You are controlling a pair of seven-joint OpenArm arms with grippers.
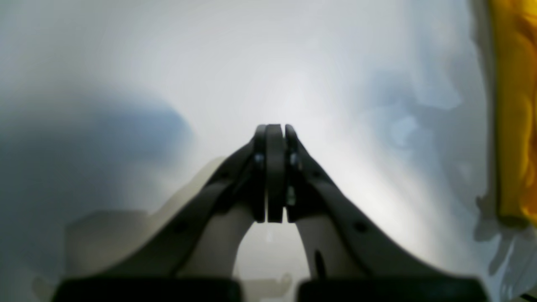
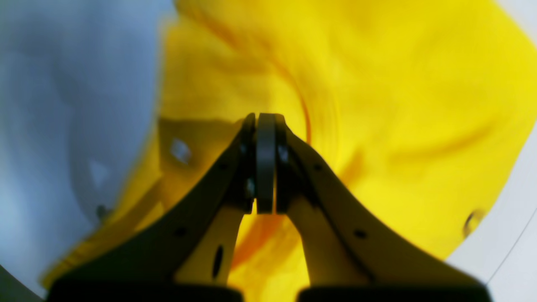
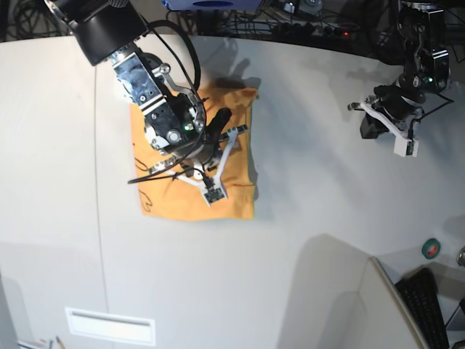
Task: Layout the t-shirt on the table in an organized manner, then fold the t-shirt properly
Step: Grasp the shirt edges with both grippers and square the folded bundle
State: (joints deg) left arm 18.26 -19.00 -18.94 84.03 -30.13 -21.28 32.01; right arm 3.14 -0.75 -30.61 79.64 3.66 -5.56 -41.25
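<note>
The t-shirt [image 3: 234, 206] lies on the table [image 3: 312, 211] as a folded orange-yellow rectangle, with thin black scribble marks [image 3: 145, 201] near its left edge. My right gripper [image 3: 213, 194] is over the shirt's lower middle and is shut. In the right wrist view its pads [image 2: 265, 126] are pressed together with no cloth between them, and the yellow shirt [image 2: 398, 105] fills the view beyond. My left gripper [image 3: 405, 147] hovers far to the right of the shirt, also shut [image 1: 273, 130]. Its wrist view shows bare table [image 1: 126, 63] and a strip of shirt [image 1: 514, 126] at the right edge.
A thin dark seam [image 3: 98, 218] runs down the table's left part. A white rectangle [image 3: 109, 325] sits near the front edge. At the lower right are a pale raised panel [image 3: 341, 291], a keyboard [image 3: 429, 305] and a small green-and-red disc [image 3: 430, 249]. Cables line the back edge.
</note>
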